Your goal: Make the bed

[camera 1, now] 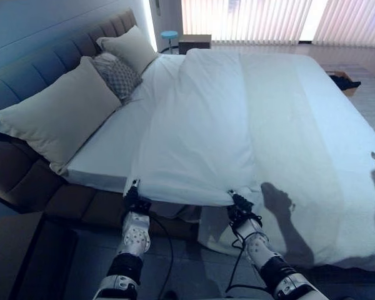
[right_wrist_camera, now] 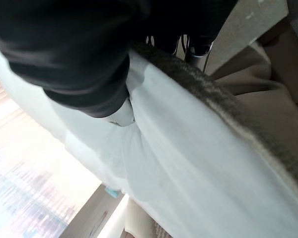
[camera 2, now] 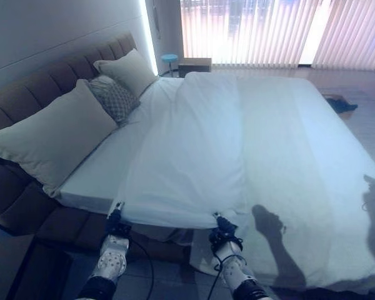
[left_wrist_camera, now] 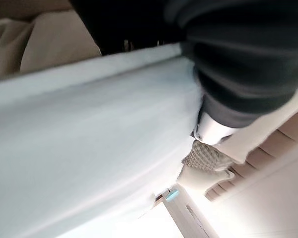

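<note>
A white duvet covers most of the bed, and its folded-back top edge leaves a strip of white sheet bare beside the pillows. My left hand is at the duvet's near edge, close to its left corner, with fingers pinching the cloth. About a forearm's length to the right my right hand grips the same edge, and the fabric puckers there. In the wrist views the left hand and the right hand each press into the duvet.
A large pillow, a patterned cushion and a second pillow lean on the padded headboard at the left. A nightstand and a blue stool stand beyond the bed. A dark item lies on the floor at the right.
</note>
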Motion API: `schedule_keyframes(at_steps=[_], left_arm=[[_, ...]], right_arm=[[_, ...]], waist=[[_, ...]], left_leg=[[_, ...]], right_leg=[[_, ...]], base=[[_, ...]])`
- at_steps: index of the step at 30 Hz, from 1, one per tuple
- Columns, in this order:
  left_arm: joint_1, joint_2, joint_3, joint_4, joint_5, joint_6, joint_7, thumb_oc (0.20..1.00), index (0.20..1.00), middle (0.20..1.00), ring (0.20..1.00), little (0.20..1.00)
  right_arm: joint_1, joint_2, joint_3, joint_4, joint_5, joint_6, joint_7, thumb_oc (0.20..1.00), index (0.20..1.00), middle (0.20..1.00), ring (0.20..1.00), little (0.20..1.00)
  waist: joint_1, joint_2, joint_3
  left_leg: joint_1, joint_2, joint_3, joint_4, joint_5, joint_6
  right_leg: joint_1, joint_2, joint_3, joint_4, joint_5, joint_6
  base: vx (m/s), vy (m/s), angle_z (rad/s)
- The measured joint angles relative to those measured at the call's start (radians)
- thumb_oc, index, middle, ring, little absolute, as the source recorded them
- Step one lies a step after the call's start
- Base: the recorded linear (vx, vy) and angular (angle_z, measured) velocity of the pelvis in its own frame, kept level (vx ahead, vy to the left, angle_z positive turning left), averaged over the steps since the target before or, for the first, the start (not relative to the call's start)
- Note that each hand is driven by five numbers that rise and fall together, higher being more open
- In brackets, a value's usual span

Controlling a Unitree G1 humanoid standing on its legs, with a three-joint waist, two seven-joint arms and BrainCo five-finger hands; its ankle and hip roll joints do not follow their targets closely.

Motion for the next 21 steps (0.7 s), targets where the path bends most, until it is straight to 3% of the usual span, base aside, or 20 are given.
schedule_keyframes(at_steps=[4,7,9,10,15,21], left_arm=[[0.002,0.027,0.0,0.001,0.047,0.001,-0.001,0.2,0.2,0.2,0.2,0.2],[0.007,0.041,0.003,0.001,0.056,0.0,-0.002,0.2,0.2,0.2,0.2,0.2],[0.013,0.043,0.004,-0.001,0.057,0.0,-0.004,0.2,0.2,0.2,0.2,0.2],[0.022,0.047,0.008,-0.002,0.058,0.0,-0.005,0.2,0.2,0.2,0.2,0.2],[0.043,0.053,0.01,0.003,0.088,0.0,-0.005,0.2,0.2,0.2,0.2,0.2],[0.009,0.058,0.01,0.075,0.13,0.0,-0.006,0.2,0.2,0.2,0.2,0.2]], right_arm=[[-0.013,0.018,-0.007,0.005,-0.009,0.003,0.002,0.2,0.2,0.2,0.2,0.2],[-0.04,0.021,-0.007,0.017,-0.021,0.004,0.006,0.2,0.2,0.2,0.2,0.2],[-0.042,0.025,-0.008,0.03,-0.029,0.003,0.013,0.2,0.2,0.2,0.2,0.2],[-0.045,0.032,-0.006,0.036,-0.038,0.004,0.014,0.2,0.2,0.2,0.2,0.2],[-0.035,0.03,0.012,0.043,-0.049,0.005,0.014,0.2,0.2,0.2,0.2,0.2],[-0.057,0.017,0.025,0.076,-0.079,0.004,0.015,0.2,0.2,0.2,0.2,0.2]], waist=[[0.039,0.009,0.005],[0.078,0.023,0.017],[0.09,0.018,0.015],[0.129,0.017,0.015],[0.112,0.019,0.017],[0.107,0.026,0.068]], left_leg=[[-0.021,-0.045,0.087,-0.001,0.003,0.027],[-0.029,-0.04,0.139,0.004,-0.013,0.066],[-0.022,-0.036,0.156,-0.019,-0.007,0.069],[-0.009,-0.029,0.188,-0.047,-0.007,0.066],[-0.016,-0.021,0.163,-0.065,0.004,0.055],[-0.084,-0.017,0.147,-0.05,0.004,0.05]], right_leg=[[-0.045,-0.054,0.011,-0.028,0.046,0.04],[-0.051,-0.052,-0.052,-0.079,0.102,0.033],[-0.037,-0.051,-0.084,-0.135,0.134,0.034],[-0.039,-0.057,-0.109,-0.162,0.149,0.034],[-0.024,-0.044,-0.115,-0.194,0.157,0.034],[-0.058,-0.033,-0.126,-0.211,0.159,0.03]], base=[[-0.15,0.206,-0.56],[-0.07,0.126,-0.54],[-0.02,0.012,-0.37],[0.01,0.004,-0.65],[-0.05,0.006,0.04],[-0.09,-0.013,0.1]])
